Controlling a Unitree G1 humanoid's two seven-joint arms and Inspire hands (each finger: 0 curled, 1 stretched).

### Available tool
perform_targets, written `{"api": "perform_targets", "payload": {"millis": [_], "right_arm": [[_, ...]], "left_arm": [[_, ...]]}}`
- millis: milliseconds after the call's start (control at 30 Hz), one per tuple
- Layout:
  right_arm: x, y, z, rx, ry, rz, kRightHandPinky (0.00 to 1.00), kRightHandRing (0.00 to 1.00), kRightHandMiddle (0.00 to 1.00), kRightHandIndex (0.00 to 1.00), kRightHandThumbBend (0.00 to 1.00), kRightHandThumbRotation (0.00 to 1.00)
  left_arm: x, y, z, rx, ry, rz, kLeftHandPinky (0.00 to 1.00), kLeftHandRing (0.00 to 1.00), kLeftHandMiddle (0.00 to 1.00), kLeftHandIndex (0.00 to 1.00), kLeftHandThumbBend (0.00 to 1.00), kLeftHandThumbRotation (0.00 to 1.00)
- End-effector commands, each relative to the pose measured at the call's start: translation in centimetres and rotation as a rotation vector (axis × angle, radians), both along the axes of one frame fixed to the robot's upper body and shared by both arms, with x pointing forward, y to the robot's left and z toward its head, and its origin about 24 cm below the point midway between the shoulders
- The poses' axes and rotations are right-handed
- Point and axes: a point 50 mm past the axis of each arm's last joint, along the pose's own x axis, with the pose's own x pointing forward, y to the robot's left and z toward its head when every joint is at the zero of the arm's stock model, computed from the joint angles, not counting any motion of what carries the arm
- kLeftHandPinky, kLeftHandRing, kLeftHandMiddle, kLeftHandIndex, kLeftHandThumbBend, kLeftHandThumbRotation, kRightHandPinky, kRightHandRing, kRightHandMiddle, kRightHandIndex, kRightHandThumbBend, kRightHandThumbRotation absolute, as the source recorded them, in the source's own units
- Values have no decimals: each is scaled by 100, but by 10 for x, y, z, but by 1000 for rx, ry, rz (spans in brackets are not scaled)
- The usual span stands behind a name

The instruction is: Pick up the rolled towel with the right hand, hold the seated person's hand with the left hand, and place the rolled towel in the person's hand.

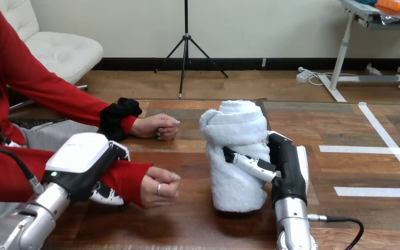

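nothing here can be read. no letters, numbers or labels are legible on the rolled towel (234, 125), on the white shell of the left hand (80, 151), on the right hand (286, 161) or on the wooden table (187, 221).

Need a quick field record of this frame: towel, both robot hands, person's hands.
towel: rolled towel upright on table
right hand: curled round rolled towel, thumb across its front
person's near hand: loosely curled, empty
left hand: against that hand's sleeve; hold cannot be told
person's far hand: on table, left of towel
handover: not done
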Motion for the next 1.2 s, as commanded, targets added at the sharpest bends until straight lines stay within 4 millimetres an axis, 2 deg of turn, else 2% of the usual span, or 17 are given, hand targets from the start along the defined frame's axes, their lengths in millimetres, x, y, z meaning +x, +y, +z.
{"api": "perform_targets", "payload": {"millis": [0, 400, 1167], "right_arm": [[35, 8, 46, -24, -167, 38, 23, 27, 38, 44, 80, 0], [35, 4, 48, -21, -180, 34, 22, 26, 38, 43, 81, 0], [38, 3, 50, -20, -176, 43, 23, 27, 39, 44, 80, 0]], "left_arm": [[23, -33, 45, -128, -192, -101, 39, 40, 44, 44, 80, 2], [23, -34, 42, -142, -159, -101, 41, 42, 45, 46, 83, 0], [25, -45, 50, -164, -183, -136, 38, 40, 44, 45, 78, 0]]}}
